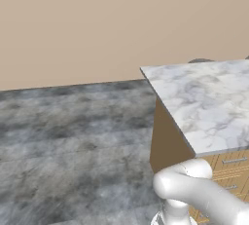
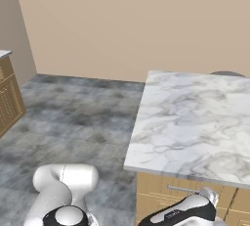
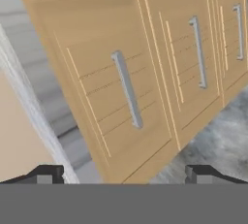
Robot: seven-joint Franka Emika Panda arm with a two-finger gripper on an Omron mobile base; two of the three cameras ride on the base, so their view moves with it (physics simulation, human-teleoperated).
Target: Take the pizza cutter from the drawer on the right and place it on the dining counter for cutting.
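A glossy white arm (image 2: 61, 186) of rounded tube segments with black joint bands and 2 small dark fingers (image 3: 46, 173)

Dining counter (image 1: 209, 102) cut off at right edge, far side

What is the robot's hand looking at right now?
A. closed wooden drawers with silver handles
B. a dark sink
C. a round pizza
A: the hand view shows closed light honey-coloured wooden drawer fronts with long silver bar handles, and the open two-finger gripper facing them.
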